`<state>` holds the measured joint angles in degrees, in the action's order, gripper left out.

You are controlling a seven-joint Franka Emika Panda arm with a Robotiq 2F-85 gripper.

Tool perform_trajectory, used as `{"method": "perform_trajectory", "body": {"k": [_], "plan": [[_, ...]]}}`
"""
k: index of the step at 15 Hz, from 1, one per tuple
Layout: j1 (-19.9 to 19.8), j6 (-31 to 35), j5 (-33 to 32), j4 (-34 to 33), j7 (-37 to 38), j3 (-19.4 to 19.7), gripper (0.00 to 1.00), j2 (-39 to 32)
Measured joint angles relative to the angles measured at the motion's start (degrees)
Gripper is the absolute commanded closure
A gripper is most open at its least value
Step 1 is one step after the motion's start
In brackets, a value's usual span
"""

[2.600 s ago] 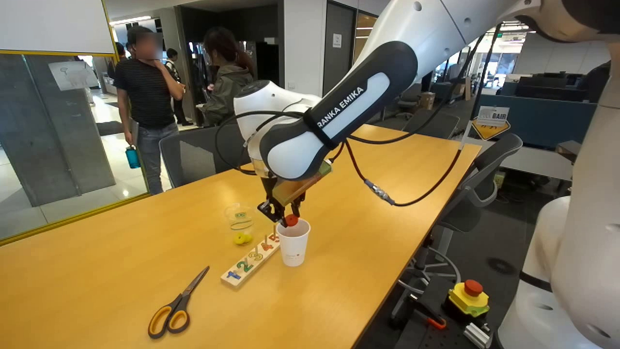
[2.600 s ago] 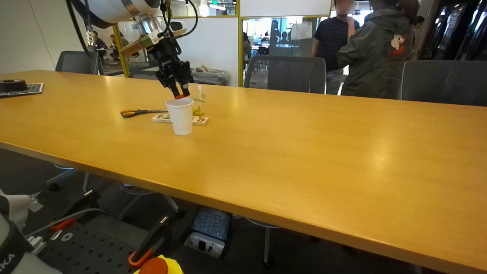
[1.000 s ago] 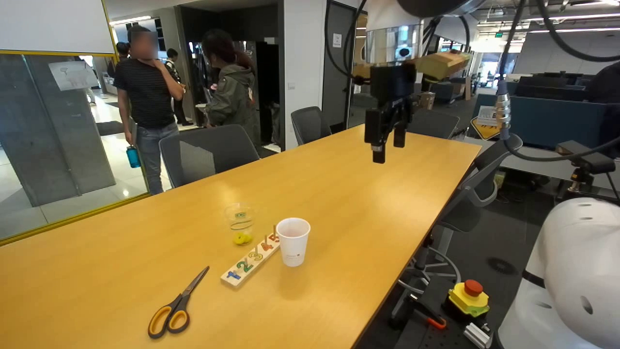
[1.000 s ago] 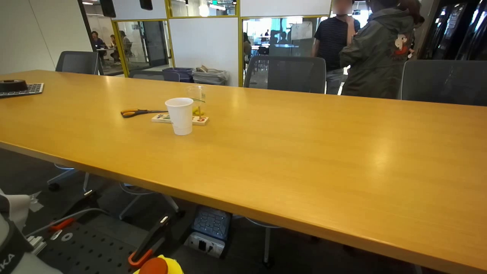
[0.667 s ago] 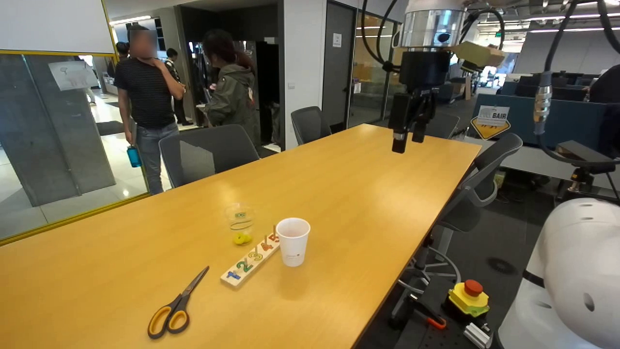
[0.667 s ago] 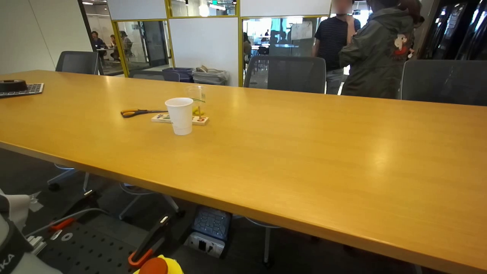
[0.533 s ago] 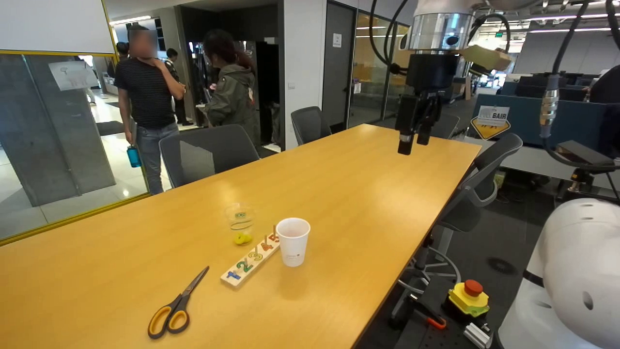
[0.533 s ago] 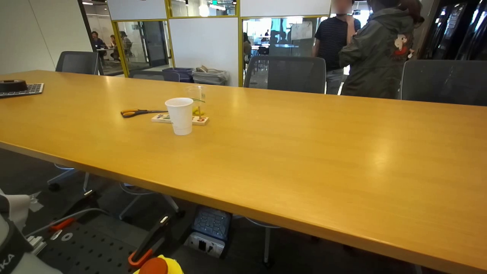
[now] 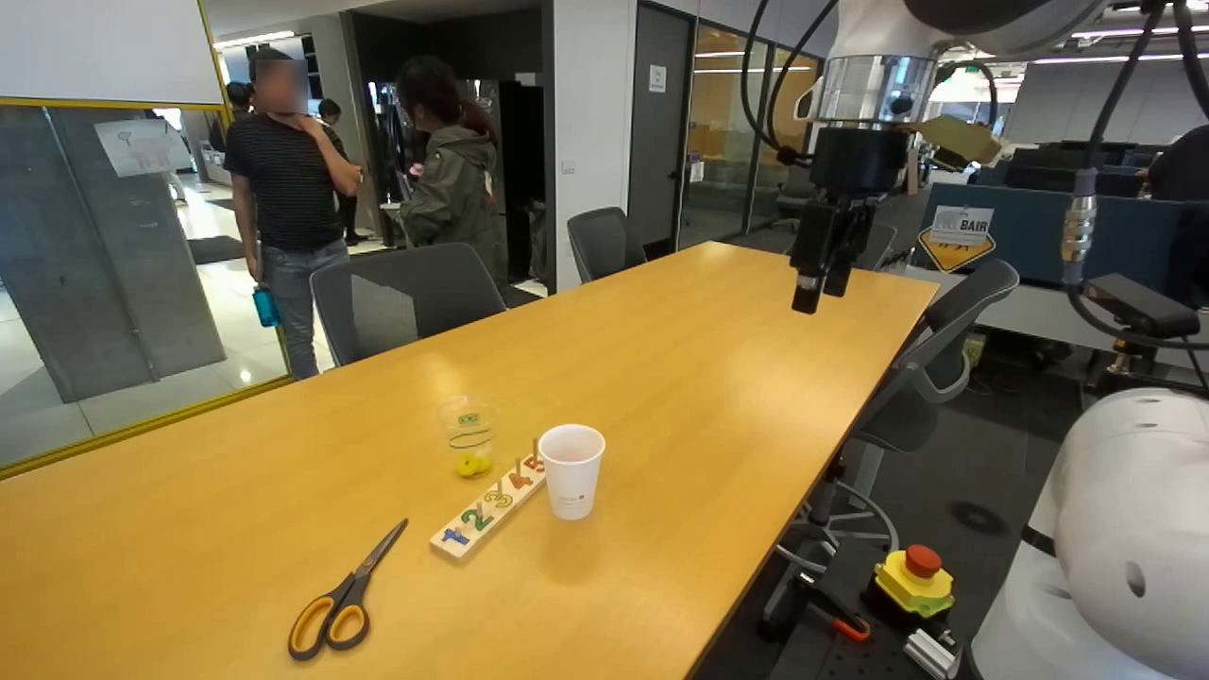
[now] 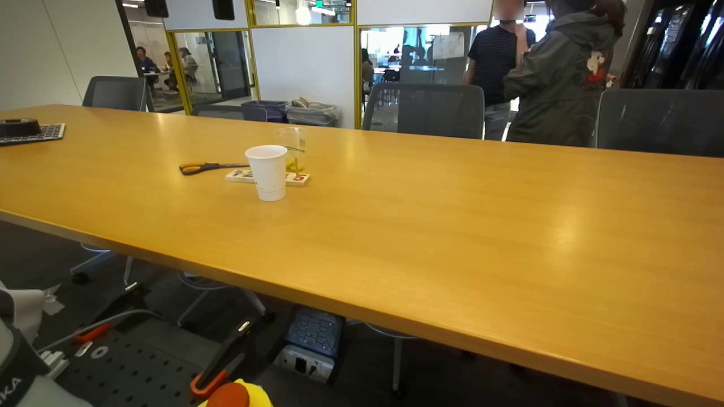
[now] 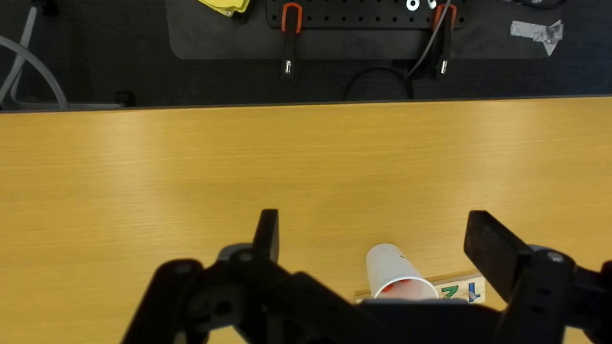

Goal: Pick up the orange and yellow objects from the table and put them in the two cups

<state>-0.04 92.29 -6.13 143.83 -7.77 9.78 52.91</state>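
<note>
I think the putting-in part is done. In the wrist view, the pincer (image 11: 374,228) is wide and holds nothing. Red-orange discs (image 11: 387,287) lie in the white cup (image 11: 389,265), low in the frame, right of middle. In an exterior view, yellow discs (image 9: 472,465) seem to sit in the clear cup (image 9: 468,419), left of middle. Next, it should check none are left out, then rest.

White cup (image 9: 573,482), yellow discs (image 9: 467,465), red-orange discs (image 11: 387,288)
</note>
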Motion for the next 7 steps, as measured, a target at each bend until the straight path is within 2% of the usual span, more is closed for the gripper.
{"method": "perform_trajectory", "body": {"k": [7], "plan": [[-0.98,0.47,-1.40,0.98,-0.32,0.04,0.00,0.00]]}}
